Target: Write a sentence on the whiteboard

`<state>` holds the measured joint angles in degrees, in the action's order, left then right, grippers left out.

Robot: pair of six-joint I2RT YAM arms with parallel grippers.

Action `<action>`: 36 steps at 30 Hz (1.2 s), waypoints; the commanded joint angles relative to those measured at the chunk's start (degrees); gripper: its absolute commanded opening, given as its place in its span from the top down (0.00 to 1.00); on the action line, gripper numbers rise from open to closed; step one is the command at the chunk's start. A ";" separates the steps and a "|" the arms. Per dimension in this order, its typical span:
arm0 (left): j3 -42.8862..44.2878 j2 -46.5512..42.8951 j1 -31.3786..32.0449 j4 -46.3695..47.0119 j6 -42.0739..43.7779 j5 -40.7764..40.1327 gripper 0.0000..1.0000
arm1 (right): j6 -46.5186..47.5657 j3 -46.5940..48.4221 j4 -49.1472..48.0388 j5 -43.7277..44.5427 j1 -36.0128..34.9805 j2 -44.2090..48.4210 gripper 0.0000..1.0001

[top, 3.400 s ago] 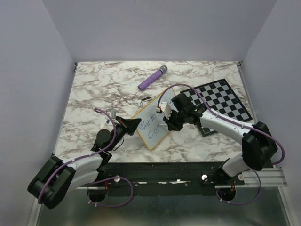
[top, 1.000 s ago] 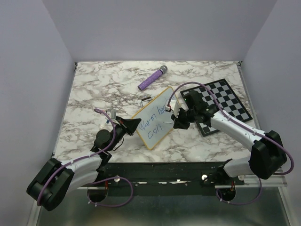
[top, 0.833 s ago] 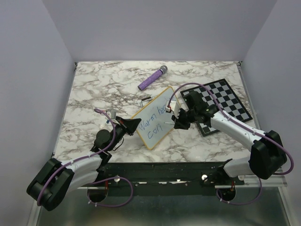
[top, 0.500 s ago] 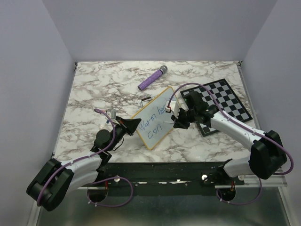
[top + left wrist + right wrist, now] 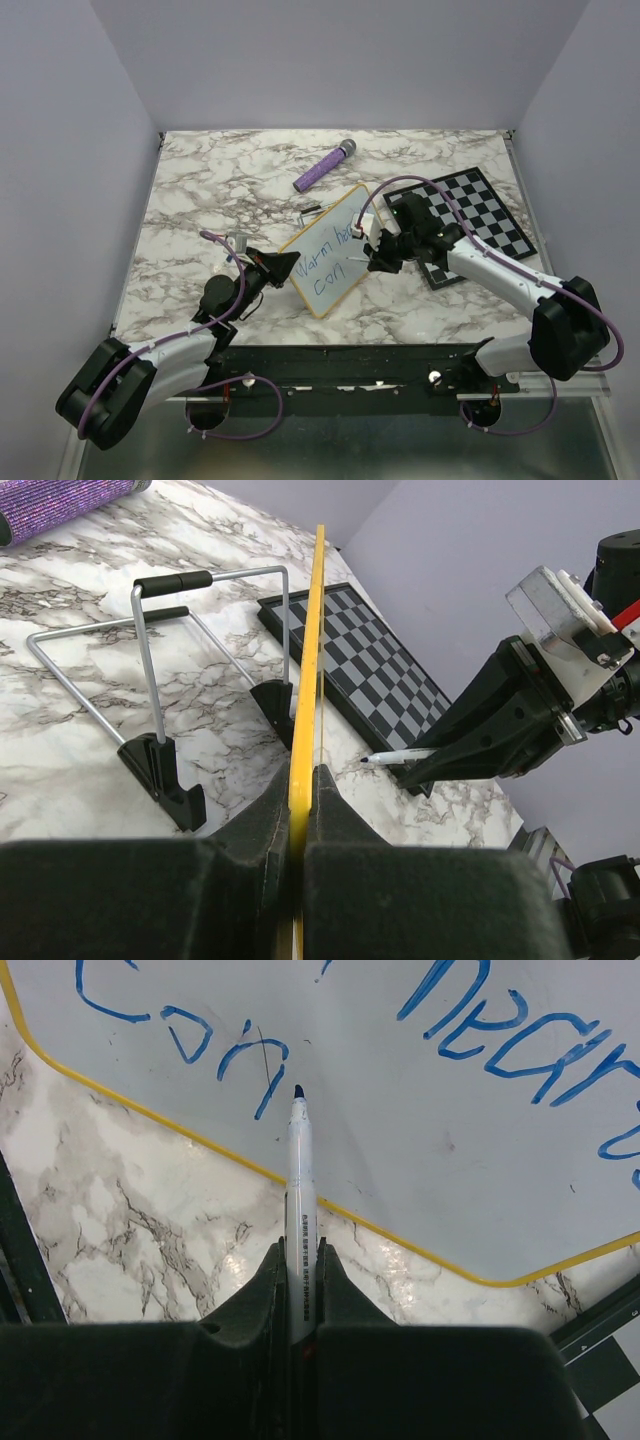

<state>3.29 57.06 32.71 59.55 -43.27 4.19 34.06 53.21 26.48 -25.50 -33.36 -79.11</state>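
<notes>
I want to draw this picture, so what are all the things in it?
whiteboard: one, white with yellow rim, middle of table, propped up
writing: two lines, blue, on whiteboard
marker: one, white with dark tip, pointing at whiteboard
stand: one, silver wire with black feet, behind whiteboard
tube: one, purple with grey end, far side of table
chessboard: one, black and white, right side
table: one, grey-veined marble
left gripper: black, shut on whiteboard's edge
right gripper: black, shut on marker
</notes>
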 commanded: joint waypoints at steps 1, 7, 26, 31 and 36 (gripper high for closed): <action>0.31 -0.81 0.16 -1.37 1.69 2.58 1.00 | -1.10 -0.48 -1.96 -0.26 0.23 -1.04 0.99; 0.49 -0.19 0.16 -0.75 1.61 2.76 1.00 | -1.37 -0.04 -1.78 -0.34 0.23 -2.45 0.99; 0.40 1.21 0.16 1.27 1.17 3.11 1.00 | -3.39 0.84 -3.27 1.76 -1.70 -5.97 0.99; 0.49 1.91 0.16 1.97 1.08 3.46 1.00 | -3.92 0.75 -3.89 2.73 -1.79 -6.40 0.99; 0.31 1.48 0.16 1.89 0.90 3.29 1.00 | -3.92 1.02 -3.63 3.00 -1.79 -6.93 0.99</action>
<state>3.31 58.50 32.71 61.17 -43.13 5.15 30.57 53.23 23.90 -23.68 -34.83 -85.08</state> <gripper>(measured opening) 0.071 0.137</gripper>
